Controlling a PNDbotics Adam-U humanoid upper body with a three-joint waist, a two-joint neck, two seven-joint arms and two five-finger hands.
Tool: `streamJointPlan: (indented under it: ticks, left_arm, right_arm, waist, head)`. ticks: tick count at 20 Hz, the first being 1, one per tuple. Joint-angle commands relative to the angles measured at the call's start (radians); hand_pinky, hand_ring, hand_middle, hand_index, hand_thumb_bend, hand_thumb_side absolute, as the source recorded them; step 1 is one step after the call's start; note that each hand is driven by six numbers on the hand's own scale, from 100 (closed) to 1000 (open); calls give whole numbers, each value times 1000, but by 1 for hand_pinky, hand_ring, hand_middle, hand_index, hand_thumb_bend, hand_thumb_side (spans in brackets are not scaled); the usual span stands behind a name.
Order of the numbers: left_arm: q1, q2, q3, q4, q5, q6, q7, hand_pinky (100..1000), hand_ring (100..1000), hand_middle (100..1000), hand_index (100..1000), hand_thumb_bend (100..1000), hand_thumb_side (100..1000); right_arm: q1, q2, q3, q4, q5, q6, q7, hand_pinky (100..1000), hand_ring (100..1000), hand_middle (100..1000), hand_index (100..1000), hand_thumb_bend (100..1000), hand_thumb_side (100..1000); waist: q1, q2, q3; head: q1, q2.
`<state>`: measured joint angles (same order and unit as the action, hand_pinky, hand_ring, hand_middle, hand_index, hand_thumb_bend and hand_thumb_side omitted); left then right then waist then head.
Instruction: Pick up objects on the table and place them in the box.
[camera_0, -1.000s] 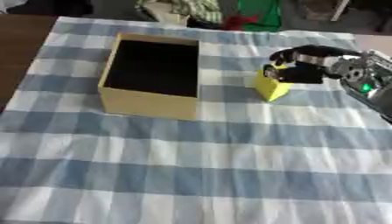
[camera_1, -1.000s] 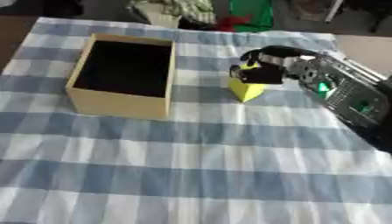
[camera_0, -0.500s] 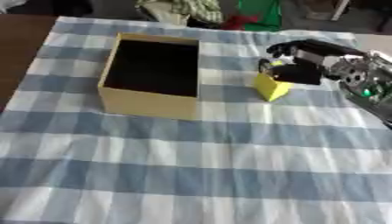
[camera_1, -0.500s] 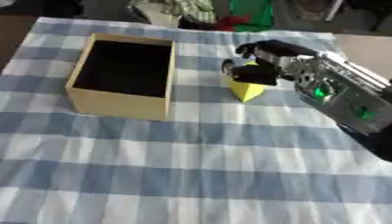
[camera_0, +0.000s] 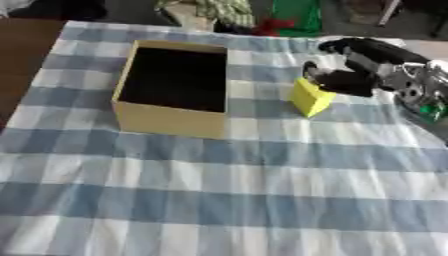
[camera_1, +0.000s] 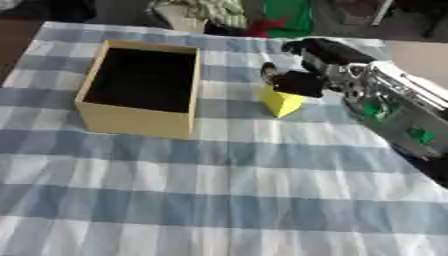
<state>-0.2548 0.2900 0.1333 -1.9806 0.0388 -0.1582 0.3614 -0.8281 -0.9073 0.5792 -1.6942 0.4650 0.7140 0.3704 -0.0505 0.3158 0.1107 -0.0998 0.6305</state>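
Yellow block (camera_0: 310, 97) sits on the checked counter (camera_0: 219, 200) at 3 o'clock of the open box (camera_0: 171, 89). The right eye view shows more forearm. The right hand (camera_0: 354, 75) holds its fingers (camera_0: 325, 80) open at the block's top, at 1 o'clock.

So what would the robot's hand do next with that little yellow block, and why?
Probably close its fingers on the yellow block and lift it. The right hand is right at the block's top, but the block seems to sit on the checked cloth, and the open cardboard box it belongs in lies to the left.
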Motion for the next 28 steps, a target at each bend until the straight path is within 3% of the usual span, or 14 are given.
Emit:
streamJointPlan:
  ticks: [1, 13, 22, 28]
  left_arm:
    - [-7, 11, 0, -19, 3, -3, -3, 914, 599, 608, 758, 182, 439]
    - [-5, 3, -1, -19, 4, 0, -6, 916, 599, 609, 759, 173, 443]
    - [-3, -2, -1, -19, 2, 3, -11, 918, 600, 609, 759, 168, 447]
    - [-3, -5, -1, -19, 2, 2, -12, 918, 600, 609, 759, 167, 449]
  right_arm:
    - [-25, 0, -21, 45, 51, -1, 8, 963, 1000, 947, 1000, 144, 945]
    - [-50, 76, -19, 218, 85, -53, 12, 971, 1000, 939, 1000, 143, 1000]
    - [-42, 98, -35, 269, -13, -85, 3, 986, 1000, 933, 1000, 118, 1000]
    - [-38, 134, -48, 370, 15, -124, -35, 963, 1000, 925, 1000, 153, 1000]
  waist:
    - [4, -14, 0]
    - [12, -6, 2]
    - [15, -2, 2]
    - [18, 0, 4]
  head:
    - [-3, -9]
    - [-6, -17]
    - [-3, -21]
    - [-2, -24]
